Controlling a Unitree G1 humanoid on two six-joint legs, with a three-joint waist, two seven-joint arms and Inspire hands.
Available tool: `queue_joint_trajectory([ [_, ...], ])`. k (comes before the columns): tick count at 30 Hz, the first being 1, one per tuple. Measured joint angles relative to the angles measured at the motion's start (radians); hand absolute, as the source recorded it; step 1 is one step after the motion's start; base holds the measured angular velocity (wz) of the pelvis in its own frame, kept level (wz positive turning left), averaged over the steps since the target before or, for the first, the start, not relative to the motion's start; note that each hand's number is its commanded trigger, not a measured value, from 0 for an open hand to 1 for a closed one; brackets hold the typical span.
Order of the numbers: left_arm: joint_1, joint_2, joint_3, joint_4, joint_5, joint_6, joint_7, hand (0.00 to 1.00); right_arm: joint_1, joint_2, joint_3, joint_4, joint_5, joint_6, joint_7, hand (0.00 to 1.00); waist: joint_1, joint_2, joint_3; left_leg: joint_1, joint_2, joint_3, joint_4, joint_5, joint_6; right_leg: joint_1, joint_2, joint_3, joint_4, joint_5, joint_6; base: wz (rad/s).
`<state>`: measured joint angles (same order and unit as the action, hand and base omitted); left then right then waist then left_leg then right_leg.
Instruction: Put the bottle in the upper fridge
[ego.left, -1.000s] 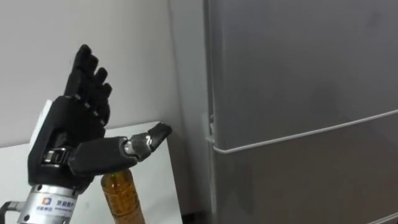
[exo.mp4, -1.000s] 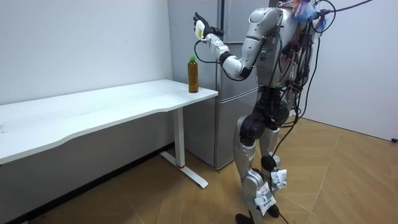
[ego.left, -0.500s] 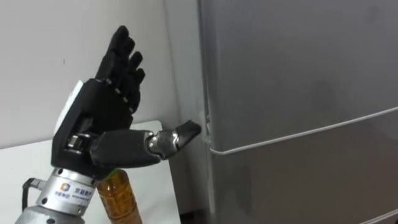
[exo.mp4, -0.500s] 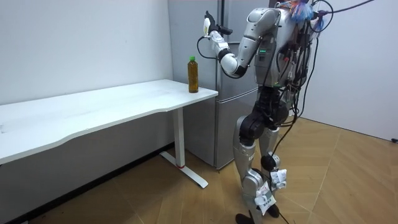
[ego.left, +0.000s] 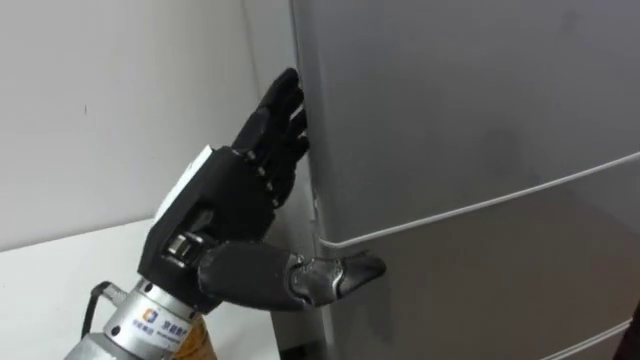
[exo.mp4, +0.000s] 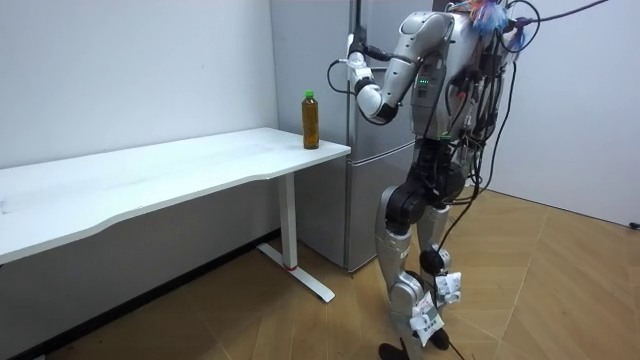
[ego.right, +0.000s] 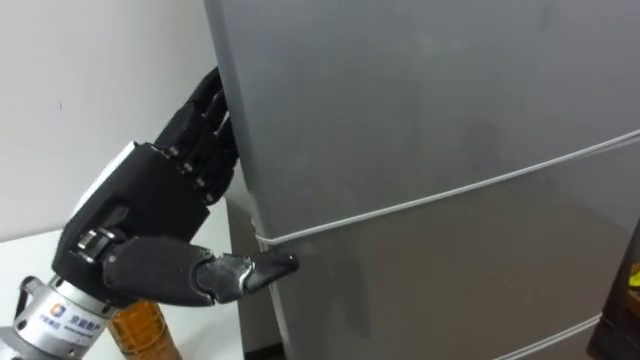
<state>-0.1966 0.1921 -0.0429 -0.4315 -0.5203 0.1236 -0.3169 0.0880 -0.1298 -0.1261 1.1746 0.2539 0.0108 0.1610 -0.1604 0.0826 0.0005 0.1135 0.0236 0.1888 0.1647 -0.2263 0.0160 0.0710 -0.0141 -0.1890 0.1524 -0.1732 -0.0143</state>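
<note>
fridge (ego.left: 470, 150): grey metal-look doors, smooth, satin | left robot hand (ego.left: 228, 205): matt black plastic, silvery metal at thumb tip and wrist | bottle (exo.mp4: 311, 122): clear glossy plastic, plastic cap | surface (exo.mp4: 150, 180): white, smooth, matt | floor (exo.mp4: 560, 290): wood boards, slight sheen | wall (ego.left: 100, 100): matt paint

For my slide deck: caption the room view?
Robot facing the fridge, left robot hand open at the upper door edge; bottle stands on the white table.
</note>
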Motion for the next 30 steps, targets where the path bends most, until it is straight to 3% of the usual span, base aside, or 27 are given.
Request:
queue_joint_trajectory([
  [5, 0.003, -0.002, -0.032, 0.001, -0.001, 0.0, -0.001, 0.0, -0.002, -0.002, 0.026, 0.0, 0.015, 0.002, -0.017, 0.0, -0.001, -0.002, 0.0016, -0.001, 0.0, 0.0, 0.0, 0.0, 0.0, 0.0, 0.0, 0.0, -0.002, 0.0, 0.0, 0.0],
  [6, 0.003, -0.003, -0.033, 0.001, -0.001, 0.0, -0.001, 0.51, -0.003, -0.003, 0.027, 0.0, 0.015, 0.003, -0.017, 0.0, -0.001, -0.002, 0.0016, -0.001, 0.0, 0.0, 0.0, 0.0, 0.0, 0.0, 0.0, 0.0, -0.002, 0.0, 0.0, 0.0],
  [7, 0.003, -0.004, -0.038, 0.002, -0.001, 0.0, 0.0, 0.91, -0.005, -0.004, 0.032, 0.001, 0.016, 0.005, -0.017, 0.0, 0.0, -0.004, 0.0031, 0.0, -0.001, 0.0, -0.001, 0.0, 0.0, 0.0, 0.0, 0.001, -0.001, 0.0, 0.0, 0.0],
  [8, 0.003, -0.005, -0.04, 0.002, -0.001, 0.0, 0.001, 1.0, -0.007, -0.006, 0.041, 0.001, 0.016, 0.006, -0.017, 0.0, 0.0, -0.005, 0.0035, 0.001, -0.001, 0.0, -0.001, 0.0, 0.0, 0.001, -0.001, 0.001, -0.001, 0.0, 0.0, 0.0],
  [15, 0.003, -0.017, -0.029, 0.029, -0.003, -0.004, 0.038, 1.0, -0.015, -0.017, 0.068, 0.0, 0.015, 0.013, -0.017, 0.0, 0.002, -0.009, 0.006, 0.002, -0.001, 0.001, -0.001, 0.0, 0.0, 0.009, -0.001, -0.001, 0.0, 0.0, 0.0, 0.02],
  [22, 0.028, -0.022, -0.041, 0.048, -0.109, -0.012, 0.029, 1.0, -0.019, -0.021, 0.079, 0.0, 0.015, 0.014, -0.016, 0.0, 0.004, -0.014, 0.0097, 0.001, -0.003, 0.001, -0.001, 0.0, 0.0, 0.012, -0.002, -0.004, 0.0, -0.001, 0.002, 0.03],
  [26, 0.028, -0.023, -0.057, 0.05, -0.109, -0.02, 0.032, 1.0, -0.018, -0.021, 0.085, 0.0, 0.016, 0.013, -0.015, 0.0, 0.001, -0.015, 0.01, 0.002, -0.003, 0.001, -0.001, 0.0, 0.0, 0.014, -0.002, -0.004, 0.0, 0.0, 0.003, 0.0],
  [28, 0.034, -0.004, -0.088, 0.064, -0.106, -0.007, 0.025, 1.0, -0.019, -0.021, 0.085, -0.001, 0.016, 0.012, -0.014, 0.0, 0.0, -0.015, 0.0099, 0.002, -0.002, 0.001, 0.0, 0.0, 0.0, 0.013, -0.001, -0.003, 0.0, 0.0, 0.003, 0.0],
  [30, 0.037, -0.005, -0.119, 0.065, -0.104, 0.001, 0.021, 1.0, -0.02, -0.022, 0.087, 0.0, 0.016, 0.012, -0.014, 0.0, 0.0, -0.015, 0.0099, 0.002, -0.001, 0.001, 0.0, 0.0, 0.0, 0.012, -0.001, -0.003, 0.0, 0.0, 0.002, 0.0],
])
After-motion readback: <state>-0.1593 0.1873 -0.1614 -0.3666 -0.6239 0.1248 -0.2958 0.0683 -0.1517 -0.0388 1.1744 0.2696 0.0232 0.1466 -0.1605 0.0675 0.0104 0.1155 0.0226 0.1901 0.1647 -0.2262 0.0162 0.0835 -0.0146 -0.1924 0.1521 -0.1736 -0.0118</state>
